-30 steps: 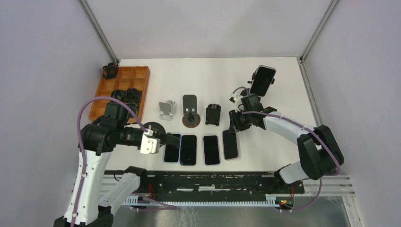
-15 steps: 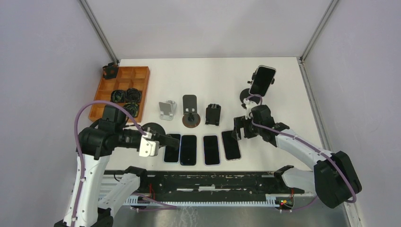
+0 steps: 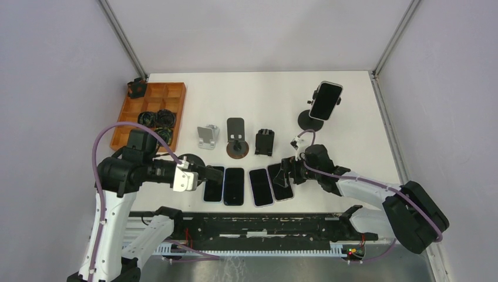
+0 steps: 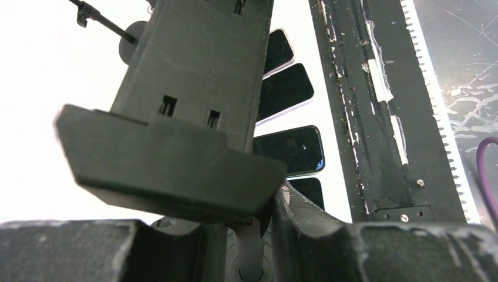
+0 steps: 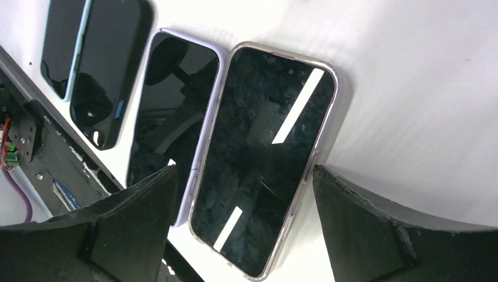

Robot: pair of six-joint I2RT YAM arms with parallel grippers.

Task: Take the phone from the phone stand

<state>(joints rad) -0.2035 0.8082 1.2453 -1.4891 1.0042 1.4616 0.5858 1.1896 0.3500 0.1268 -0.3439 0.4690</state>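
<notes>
A dark phone (image 3: 325, 101) sits clamped in a black phone stand (image 3: 309, 120) at the back right of the white table. My right gripper (image 3: 288, 171) is far from it, low at the front. It is open (image 5: 246, 217), its jaws astride a clear-cased phone (image 5: 264, 158) that lies flat and tilted at the right end of a row (image 3: 281, 181). My left gripper (image 3: 198, 174) is shut on the stem of another black phone stand (image 4: 194, 88), which has a round base (image 3: 191, 160) and carries no phone.
Three more phones (image 3: 234, 185) lie flat in the front row. A silver stand (image 3: 207, 136), a black stand on a brown base (image 3: 236, 140) and a small black stand (image 3: 265, 142) stand mid-table. An orange compartment tray (image 3: 150, 111) holding cables is at the left. A black rail (image 3: 264, 226) runs along the near edge.
My right gripper moved nearer and leftward over the rightmost flat phone, which has turned askew, as has its neighbour. My left arm has hardly moved.
</notes>
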